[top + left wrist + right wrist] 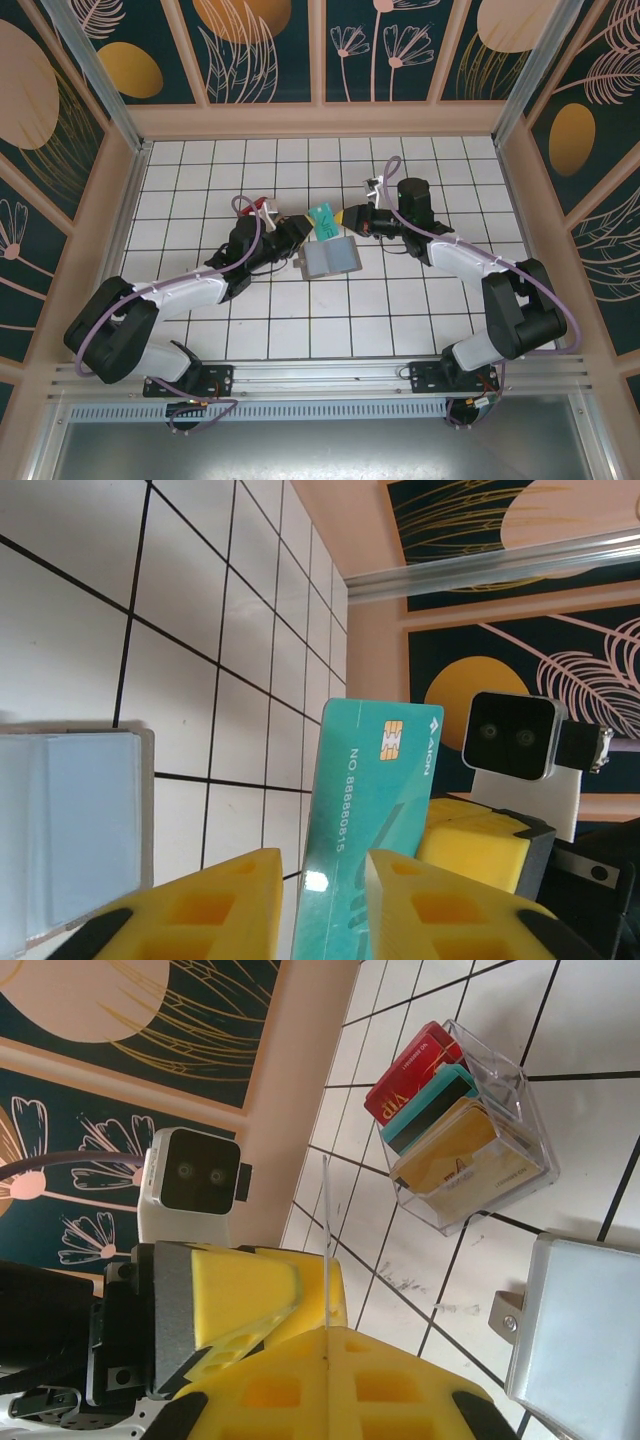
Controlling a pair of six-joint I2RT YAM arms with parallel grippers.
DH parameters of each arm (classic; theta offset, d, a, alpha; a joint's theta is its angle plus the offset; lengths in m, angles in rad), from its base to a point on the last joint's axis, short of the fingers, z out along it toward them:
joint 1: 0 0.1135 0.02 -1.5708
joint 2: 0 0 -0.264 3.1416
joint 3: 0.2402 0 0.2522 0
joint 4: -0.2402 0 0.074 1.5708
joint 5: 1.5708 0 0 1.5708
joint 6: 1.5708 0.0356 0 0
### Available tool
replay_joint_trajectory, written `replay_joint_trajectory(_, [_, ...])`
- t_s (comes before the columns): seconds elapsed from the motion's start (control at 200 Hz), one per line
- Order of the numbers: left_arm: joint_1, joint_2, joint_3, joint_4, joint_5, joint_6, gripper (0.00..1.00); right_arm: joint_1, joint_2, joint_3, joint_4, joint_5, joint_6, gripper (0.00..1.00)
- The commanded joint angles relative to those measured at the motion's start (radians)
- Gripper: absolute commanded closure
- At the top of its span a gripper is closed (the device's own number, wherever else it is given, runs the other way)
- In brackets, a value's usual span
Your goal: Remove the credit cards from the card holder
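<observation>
Step in hand: I judge this as a handover of one card in the air, after the pulling out and before the putting away
Teal card (365,780): lifted off the bench (400,310) between the two arms, near the card holder but not touching it
Right end effector (325,1335): clenched on the teal card; I see the thin edge of the card come out from the seam of its pads
Left end effector (322,858): its two yellow fingers stand at both faces of the card; I cannot tell if they really press it
Card holder (330,258): flat on the bench, free of both arms; I cannot see if more cards are inside
Clear box (470,1135): on the bench beside the left arm, holding a red, a teal and a tan card
Next move: I think one arm must have a firm hold before the other lets go, and then the card goes to the clear box without bending
</observation>
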Motion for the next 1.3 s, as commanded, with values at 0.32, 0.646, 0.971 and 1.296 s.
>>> replay_joint_trajectory(0.32, [0.008,-0.007,0.008,0.084,0.027,0.003,1.0,0.024,0.004,0.001,0.04,-0.038,-0.007,1.0])
replay_joint_trajectory(0.646, [0.011,-0.078,0.068,-0.151,-0.017,0.138,1.0,0.009,-0.027,0.007,-0.061,0.04,-0.082,0.42])
replay_joint_trajectory(0.971, [0.018,-0.06,0.408,-0.87,-0.183,0.647,1.0,-0.002,-0.137,-0.042,-0.117,0.152,-0.117,0.01])
replay_joint_trajectory(1.296, [0.019,0.038,0.622,-1.16,-0.497,1.203,1.0,-0.002,-0.199,-0.078,-0.118,0.174,-0.125,0.01])
